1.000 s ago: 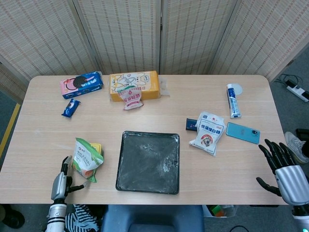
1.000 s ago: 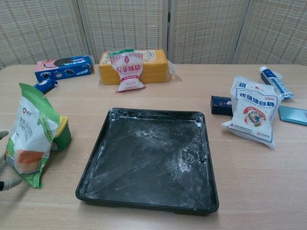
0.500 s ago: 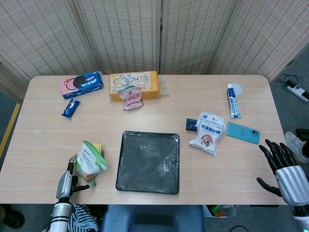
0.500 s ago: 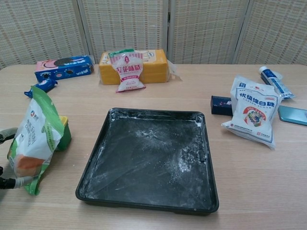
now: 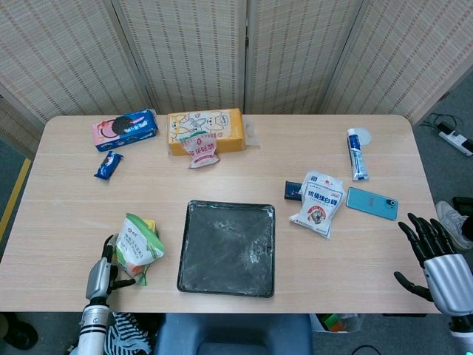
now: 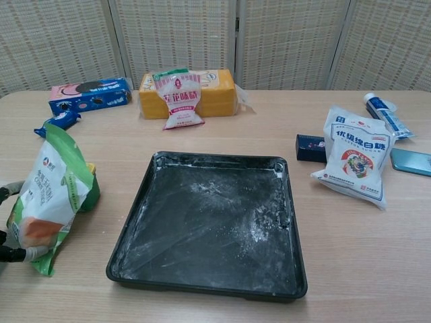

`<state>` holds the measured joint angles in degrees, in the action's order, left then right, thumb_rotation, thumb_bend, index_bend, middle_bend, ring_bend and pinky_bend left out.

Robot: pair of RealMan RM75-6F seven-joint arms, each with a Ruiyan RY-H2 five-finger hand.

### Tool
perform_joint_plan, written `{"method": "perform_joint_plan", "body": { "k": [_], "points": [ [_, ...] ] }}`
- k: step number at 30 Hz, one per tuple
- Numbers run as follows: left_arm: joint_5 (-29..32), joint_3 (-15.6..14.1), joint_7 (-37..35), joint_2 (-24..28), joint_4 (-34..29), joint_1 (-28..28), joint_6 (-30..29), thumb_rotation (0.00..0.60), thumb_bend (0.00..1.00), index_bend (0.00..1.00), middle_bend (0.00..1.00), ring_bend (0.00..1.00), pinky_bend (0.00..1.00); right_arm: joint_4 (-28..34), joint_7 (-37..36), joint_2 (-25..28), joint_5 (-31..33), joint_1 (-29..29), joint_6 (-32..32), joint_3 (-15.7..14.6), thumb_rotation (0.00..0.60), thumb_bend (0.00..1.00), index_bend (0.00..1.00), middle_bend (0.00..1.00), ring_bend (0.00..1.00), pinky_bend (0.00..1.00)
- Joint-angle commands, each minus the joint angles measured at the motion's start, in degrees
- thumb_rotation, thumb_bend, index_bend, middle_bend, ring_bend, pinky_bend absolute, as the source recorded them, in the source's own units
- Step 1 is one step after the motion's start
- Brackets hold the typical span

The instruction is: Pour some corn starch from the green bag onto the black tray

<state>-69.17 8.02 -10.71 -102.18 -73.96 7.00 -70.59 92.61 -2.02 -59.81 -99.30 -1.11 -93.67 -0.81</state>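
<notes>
The green bag [image 5: 137, 248] [image 6: 51, 192] of corn starch stands upright at the front left, just left of the black tray [image 5: 189, 251] [image 6: 132, 237]. The tray lies flat in the middle front, with white powder dusted over its floor. My left hand [image 5: 102, 276] [image 6: 7, 254] grips the bag from its left side, with a finger under the bottom corner; in the chest view only its fingertips show at the frame edge. Off the table's front right corner, my right hand [image 5: 434, 260] hangs with fingers spread and holds nothing.
A green-and-yellow object [image 6: 90, 188] sits behind the bag. At the back are a yellow box [image 5: 205, 129], a pink packet [image 5: 202, 149], a cookie box [image 5: 124, 129] and a small blue packet [image 5: 109, 165]. On the right lie a white bag [image 5: 318, 203], a dark box [image 5: 293, 191], a phone [image 5: 372, 203] and a tube [image 5: 358, 154].
The left hand has brought the green bag a little to the right and toward the near edge, turning it slightly. The right hand has hardly moved.
</notes>
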Motion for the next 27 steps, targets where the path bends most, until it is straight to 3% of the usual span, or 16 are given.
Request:
{"method": "perform_joint_plan", "body": {
  "k": [1, 9, 21, 27],
  "points": [
    [-0.06, -0.01, 0.19, -0.35, 0.77, 0.19, 0.06, 0.6, 0.13, 0.0, 0.01, 0.94, 1.0, 0.01, 0.1, -0.04, -0.09, 0.06, -0.1, -0.03, 0.6, 0.21, 0.0, 0.0, 0.0, 0.0],
    [0.78, -0.25, 0.78, 0.16, 0.75, 0.19, 1.17, 0.6, 0.13, 0.03, 0.17, 0.95, 1.0, 0.0, -0.18, -0.03, 0.09, 0.24, -0.45, 0.13, 0.6, 0.21, 0.0, 0.0, 0.0, 0.0],
    [0.12, -0.06, 0.79, -0.91, 1.49, -0.12, -0.6, 0.6, 0.18, 0.4, 0.54, 0.99, 1.0, -0.12, -0.27, -0.03, -0.18, 0.32, -0.51, 0.04, 0.6, 0.21, 0.0, 0.0, 0.0, 0.0],
    [-0.22, -0.08, 0.03, -0.72, 1.72, -0.26, -0.78, 0.6, 0.24, 0.53, 0.66, 0.99, 1.0, -0.09, -0.42, 0.01, -0.03, 0.4, -0.66, 0.15, 0.6, 0.21, 0.0, 0.0, 0.0, 0.0]
  ]
}}
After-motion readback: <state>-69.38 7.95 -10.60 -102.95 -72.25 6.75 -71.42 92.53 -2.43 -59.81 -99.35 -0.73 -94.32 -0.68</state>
